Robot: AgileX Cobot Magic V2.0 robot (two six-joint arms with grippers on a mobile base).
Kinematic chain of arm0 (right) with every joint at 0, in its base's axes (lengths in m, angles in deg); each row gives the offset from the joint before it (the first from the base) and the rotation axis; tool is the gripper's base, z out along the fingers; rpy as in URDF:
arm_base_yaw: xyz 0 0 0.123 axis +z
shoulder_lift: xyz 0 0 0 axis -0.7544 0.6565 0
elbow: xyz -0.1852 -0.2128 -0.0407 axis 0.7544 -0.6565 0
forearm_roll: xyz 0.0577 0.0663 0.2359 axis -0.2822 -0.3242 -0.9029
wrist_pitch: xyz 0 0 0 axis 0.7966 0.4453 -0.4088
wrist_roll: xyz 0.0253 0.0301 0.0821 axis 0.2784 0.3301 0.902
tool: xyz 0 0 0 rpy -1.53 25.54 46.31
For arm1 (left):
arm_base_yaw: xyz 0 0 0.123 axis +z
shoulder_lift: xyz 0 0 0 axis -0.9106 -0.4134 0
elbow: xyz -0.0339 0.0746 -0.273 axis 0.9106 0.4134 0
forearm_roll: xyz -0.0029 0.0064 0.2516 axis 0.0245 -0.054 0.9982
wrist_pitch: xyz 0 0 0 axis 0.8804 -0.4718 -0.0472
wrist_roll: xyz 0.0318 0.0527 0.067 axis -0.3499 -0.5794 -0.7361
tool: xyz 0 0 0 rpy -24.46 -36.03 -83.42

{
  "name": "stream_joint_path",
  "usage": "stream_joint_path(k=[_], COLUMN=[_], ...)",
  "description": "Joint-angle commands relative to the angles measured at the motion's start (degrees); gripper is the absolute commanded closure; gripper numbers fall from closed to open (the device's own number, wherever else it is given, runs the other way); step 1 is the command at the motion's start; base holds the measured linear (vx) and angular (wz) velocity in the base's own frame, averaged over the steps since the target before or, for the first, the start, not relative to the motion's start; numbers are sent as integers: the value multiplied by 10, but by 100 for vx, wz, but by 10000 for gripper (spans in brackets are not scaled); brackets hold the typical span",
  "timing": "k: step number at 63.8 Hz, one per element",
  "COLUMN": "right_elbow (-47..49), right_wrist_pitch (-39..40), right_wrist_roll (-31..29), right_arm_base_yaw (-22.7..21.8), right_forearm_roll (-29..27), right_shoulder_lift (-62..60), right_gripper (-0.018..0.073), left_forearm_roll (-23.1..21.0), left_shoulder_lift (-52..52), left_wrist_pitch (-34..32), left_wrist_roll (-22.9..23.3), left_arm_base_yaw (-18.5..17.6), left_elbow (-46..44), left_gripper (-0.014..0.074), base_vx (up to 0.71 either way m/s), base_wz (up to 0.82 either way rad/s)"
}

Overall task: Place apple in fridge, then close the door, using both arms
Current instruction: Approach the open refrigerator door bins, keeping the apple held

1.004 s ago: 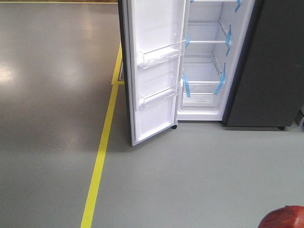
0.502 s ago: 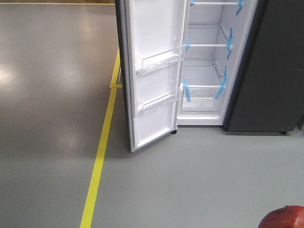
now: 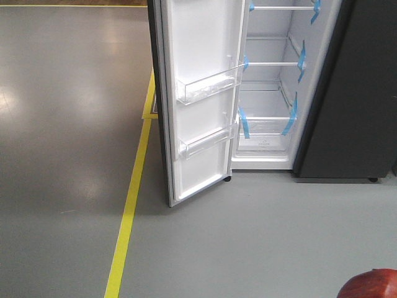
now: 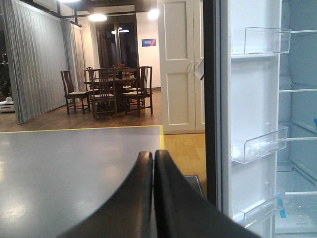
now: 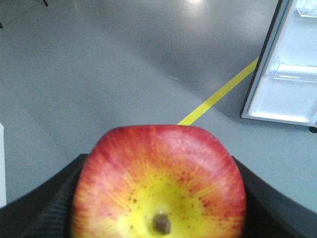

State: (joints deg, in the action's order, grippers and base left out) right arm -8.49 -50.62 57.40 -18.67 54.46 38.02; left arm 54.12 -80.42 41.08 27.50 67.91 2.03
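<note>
Right gripper (image 5: 158,218) clenched on the apple (image 5: 158,163), pads (image 5: 44,213) on both flanks, stem end to the lens; fridge (image 3: 267,93) stands open well ahead. Left gripper (image 4: 153,198) pinched together on nothing, beside the door (image 3: 198,49). I judge the fruit firm, glossy, bruisable: hold the broad flanks, gently.

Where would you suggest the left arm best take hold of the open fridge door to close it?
Grip the door by its free vertical edge, coming from the dark outer side. It stands wide open with that edge nearest, and clear bins clutter the white lining. The left fingers are shut.
</note>
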Motion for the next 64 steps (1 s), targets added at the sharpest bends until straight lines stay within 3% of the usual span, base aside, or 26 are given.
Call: stream_joint_path(k=[1, 64], right_elbow=[16, 16], right_wrist_pitch=[41, 41], right_wrist_roll=[-5, -5], right_arm_base_yaw=[0, 0], right_forearm_roll=[-10, -10], right_shoulder_lift=[4, 4], right_gripper=[172, 172], left_forearm_roll=[-2, -2], left_shoulder_lift=[9, 9], left_wrist_pitch=[-39, -39], left_wrist_roll=[6, 6], left_arm_base_yaw=[-1, -1], left_elbow=[12, 12], left_gripper=[603, 603], base_vx=[10, 11], base_wz=[0, 0])
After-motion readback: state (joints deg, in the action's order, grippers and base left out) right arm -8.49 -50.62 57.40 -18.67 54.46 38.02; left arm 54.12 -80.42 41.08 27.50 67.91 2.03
